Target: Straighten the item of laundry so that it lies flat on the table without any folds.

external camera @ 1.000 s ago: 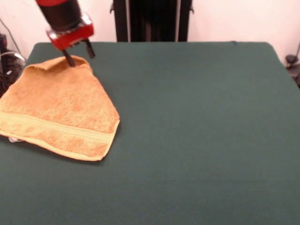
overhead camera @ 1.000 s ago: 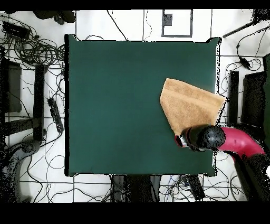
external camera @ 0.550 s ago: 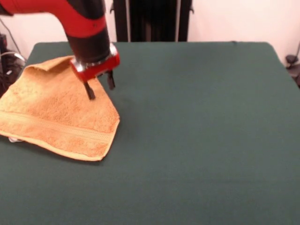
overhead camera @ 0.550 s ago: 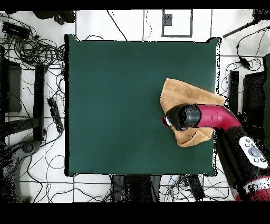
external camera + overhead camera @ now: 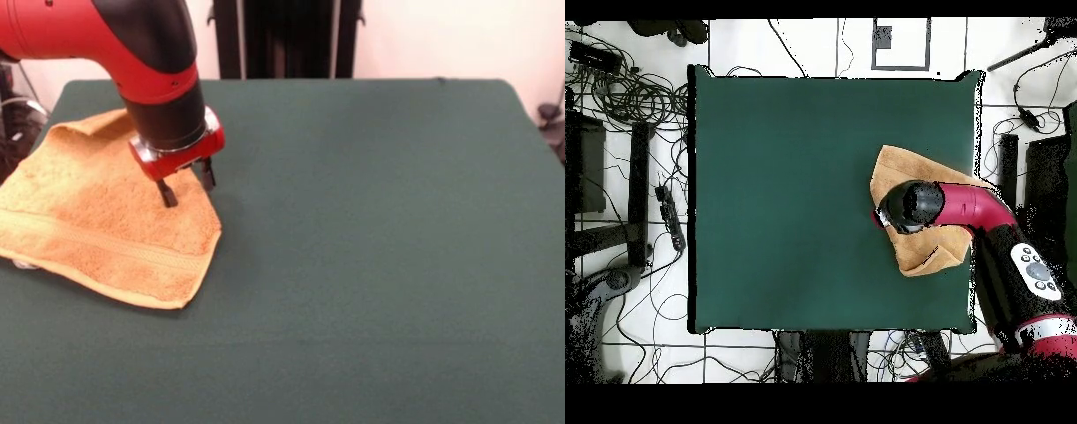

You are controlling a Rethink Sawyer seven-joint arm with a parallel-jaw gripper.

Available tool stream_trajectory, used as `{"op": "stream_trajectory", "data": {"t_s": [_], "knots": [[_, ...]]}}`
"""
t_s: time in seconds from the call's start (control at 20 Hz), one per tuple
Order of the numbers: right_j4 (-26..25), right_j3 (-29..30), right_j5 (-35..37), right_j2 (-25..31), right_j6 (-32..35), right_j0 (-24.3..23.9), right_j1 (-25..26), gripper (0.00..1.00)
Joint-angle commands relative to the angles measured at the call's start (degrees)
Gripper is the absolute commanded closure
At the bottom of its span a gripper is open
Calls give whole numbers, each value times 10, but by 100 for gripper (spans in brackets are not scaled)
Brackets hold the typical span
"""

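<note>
The item of laundry [image 5: 88,221] is an orange-tan towel folded into a rough triangle at the left side of the green table [image 5: 371,221]. Its woven band runs along the near edge, and the far corner is curled over. My gripper [image 5: 185,184] stands open at the towel's right slanted edge. One finger [image 5: 166,194] presses on the cloth and the other sits by the edge. In the overhead view the arm's head covers the gripper and the middle of the towel [image 5: 923,256], which lies near the right edge of the table [image 5: 785,190].
The towel's left part reaches the table's left edge, where a bit of white label [image 5: 24,263] peeks out. A black post [image 5: 287,40] stands behind the table. Cables [image 5: 625,90] and floor gear surround the table.
My gripper came from the towel's far curled corner, along its right edge toward the camera, and lowered onto the cloth. The towel's near right corner has shifted slightly left.
</note>
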Motion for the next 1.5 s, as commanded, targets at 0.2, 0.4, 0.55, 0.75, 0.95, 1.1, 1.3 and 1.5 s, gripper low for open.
{"op": "stream_trajectory", "data": {"t_s": [0.2, 0.4, 0.55, 0.75, 0.95, 1.1, 1.3, 1.5], "knots": [[26, -104, -17, -24, 58, 18, 138, 0], [10, -130, -11, -25, 4, 20, 145, 0], [-21, -145, 6, -21, -77, -1, 150, 0], [-20, -177, 54, -10, -152, -46, 177, 0], [-42, -215, 90, 16, -255, -78, 202, 0], [-87, -232, 98, 40, -338, -92, 207, 0], [-158, -238, 85, 54, -416, -90, 200, 0], [-182, -255, 115, 67, -477, -92, 203, 0]]}}
